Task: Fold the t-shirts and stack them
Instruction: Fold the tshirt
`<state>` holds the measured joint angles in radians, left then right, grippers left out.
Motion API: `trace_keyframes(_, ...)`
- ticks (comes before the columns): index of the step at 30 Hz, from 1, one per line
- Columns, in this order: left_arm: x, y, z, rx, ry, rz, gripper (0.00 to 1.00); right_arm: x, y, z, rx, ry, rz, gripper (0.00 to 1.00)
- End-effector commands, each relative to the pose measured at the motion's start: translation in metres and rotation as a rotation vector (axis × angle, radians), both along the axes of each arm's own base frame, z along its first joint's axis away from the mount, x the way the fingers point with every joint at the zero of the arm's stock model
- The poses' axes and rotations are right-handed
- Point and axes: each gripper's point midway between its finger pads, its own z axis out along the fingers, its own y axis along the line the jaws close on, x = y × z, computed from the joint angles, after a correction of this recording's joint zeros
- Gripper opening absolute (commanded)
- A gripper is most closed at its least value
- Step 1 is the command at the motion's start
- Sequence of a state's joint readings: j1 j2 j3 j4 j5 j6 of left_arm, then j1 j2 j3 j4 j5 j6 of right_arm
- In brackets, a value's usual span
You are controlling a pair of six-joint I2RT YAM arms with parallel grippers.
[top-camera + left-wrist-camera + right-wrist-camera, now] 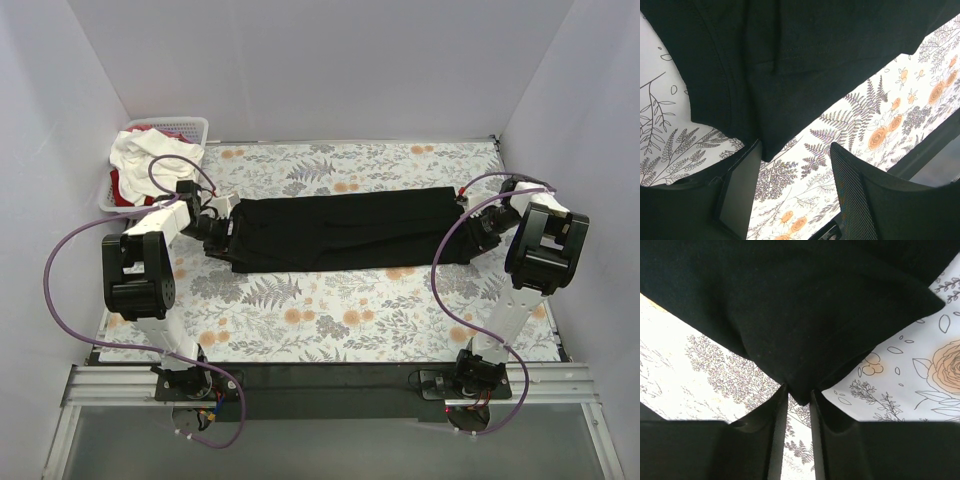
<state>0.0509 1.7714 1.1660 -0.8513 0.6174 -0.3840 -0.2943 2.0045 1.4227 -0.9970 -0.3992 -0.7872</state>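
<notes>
The black t-shirt point(340, 230) lies folded into a long band across the middle of the flowered table point(330, 320). My left gripper point(222, 232) sits at its left end, open; in the left wrist view the left gripper point(796, 147) has the black t-shirt's point(805, 50) corner in the gap, just beside the left finger. At the band's right end is my right gripper point(470, 225). In the right wrist view the right gripper point(799, 392) has its jaws drawn close, pinching a pointed corner of the black t-shirt point(790, 305).
A white slotted basket point(190, 128) stands at the back left corner, holding a white t-shirt point(150, 150) and a red one point(122, 185). White walls close in the table on three sides. Purple cables loop beside both arms.
</notes>
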Motion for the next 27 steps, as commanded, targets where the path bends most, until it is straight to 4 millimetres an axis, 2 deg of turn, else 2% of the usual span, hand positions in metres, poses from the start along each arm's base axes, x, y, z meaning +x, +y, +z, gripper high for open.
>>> trace_keyframes(1,0.008,-0.002,0.014,-0.019,-0.058,0.002,0.56,0.008,0.001,0.006,0.011,-0.026,-0.002,0.27)
trace_keyframes(2,0.007,-0.002,0.013,-0.021,-0.048,-0.003,0.56,0.009,0.000,0.005,0.009,-0.025,-0.001,0.22)
trace_keyframes(7,0.001,0.002,0.006,0.007,-0.033,-0.003,0.56,0.011,-0.001,0.007,0.005,-0.035,0.000,0.13)
trace_keyframes(11,-0.003,0.004,-0.002,0.019,-0.015,-0.002,0.55,0.012,-0.002,0.008,-0.002,-0.038,0.006,0.01)
trace_keyframes(15,-0.005,0.007,-0.010,0.041,0.007,0.001,0.50,0.019,-0.007,0.013,-0.023,-0.059,0.009,0.01)
trace_keyframes(18,-0.008,0.006,-0.013,0.039,0.033,-0.005,0.34,0.021,-0.011,0.016,-0.041,-0.068,0.014,0.01)
trace_keyframes(19,-0.007,0.007,-0.012,0.042,0.032,-0.003,0.19,0.021,-0.012,0.017,-0.048,-0.071,0.020,0.01)
trace_keyframes(22,-0.003,0.012,-0.011,0.072,0.029,-0.008,0.02,0.019,-0.019,0.017,-0.088,-0.069,0.048,0.01)
trace_keyframes(27,-0.002,0.026,-0.011,0.149,0.030,-0.033,0.00,0.021,-0.042,0.017,-0.209,-0.058,0.084,0.01)
